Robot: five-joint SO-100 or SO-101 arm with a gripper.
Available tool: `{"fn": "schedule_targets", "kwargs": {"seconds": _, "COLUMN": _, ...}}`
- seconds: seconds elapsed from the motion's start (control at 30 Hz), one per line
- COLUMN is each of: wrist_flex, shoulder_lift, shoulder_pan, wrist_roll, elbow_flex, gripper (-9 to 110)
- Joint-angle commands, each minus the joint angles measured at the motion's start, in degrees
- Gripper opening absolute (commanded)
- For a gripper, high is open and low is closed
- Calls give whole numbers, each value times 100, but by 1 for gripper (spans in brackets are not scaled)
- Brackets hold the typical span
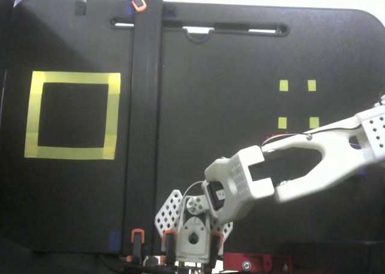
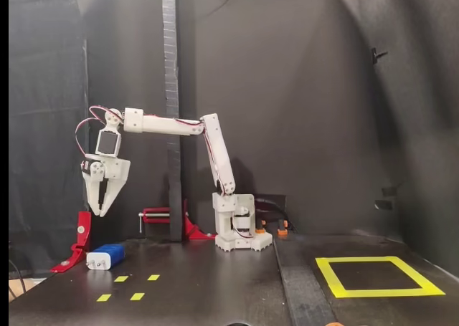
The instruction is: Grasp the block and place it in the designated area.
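Blue showed only in a fixed view taken from the side, where the block lay flat on the black table, its long axis running across the picture and its pale pronged end turned toward the picture's left. It was seen just behind the four small yellow tape squares and beside a red clamp. In the top-down fixed view the block could not be made out; the arm's forearm crossed that corner, near the small squares.

Directly above the block, well clear of it, the gripper was held pointing downward, its two fingers shut together and nothing between them. The block was judged to lie almost straight beneath the fingertips, perhaps slightly toward the picture's right, so a near-vertical descent was called for. Whether the jaws were set across the block's short width could not be told from either view.

Far off, on the opposite side of the base, the designated area was marked out in wide yellow tape and stood empty.
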Motion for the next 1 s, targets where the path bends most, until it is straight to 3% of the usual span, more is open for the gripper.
{"fn": "schedule_targets", "kwargs": {"seconds": 0.0, "wrist_flex": -35, "shoulder_lift": 18, "shoulder_pan": 35, "wrist_roll": -1028, "elbow_flex": -211, "gripper": 0}}
{"fn": "schedule_targets", "kwargs": {"seconds": 0.43, "wrist_flex": 132, "shoulder_lift": -123, "shoulder_pan": 0, "wrist_roll": -7901, "elbow_flex": -185, "gripper": 0}}
{"fn": "schedule_targets", "kwargs": {"seconds": 0.67, "wrist_flex": 132, "shoulder_lift": -158, "shoulder_pan": -79, "wrist_roll": -10775, "elbow_flex": -185, "gripper": 0}}
{"fn": "schedule_targets", "kwargs": {"seconds": 0.77, "wrist_flex": 149, "shoulder_lift": -158, "shoulder_pan": -97, "wrist_roll": -11672, "elbow_flex": -185, "gripper": 0}}
{"fn": "schedule_targets", "kwargs": {"seconds": 0.97, "wrist_flex": 35, "shoulder_lift": -141, "shoulder_pan": -44, "wrist_roll": -11751, "elbow_flex": -193, "gripper": 3}}
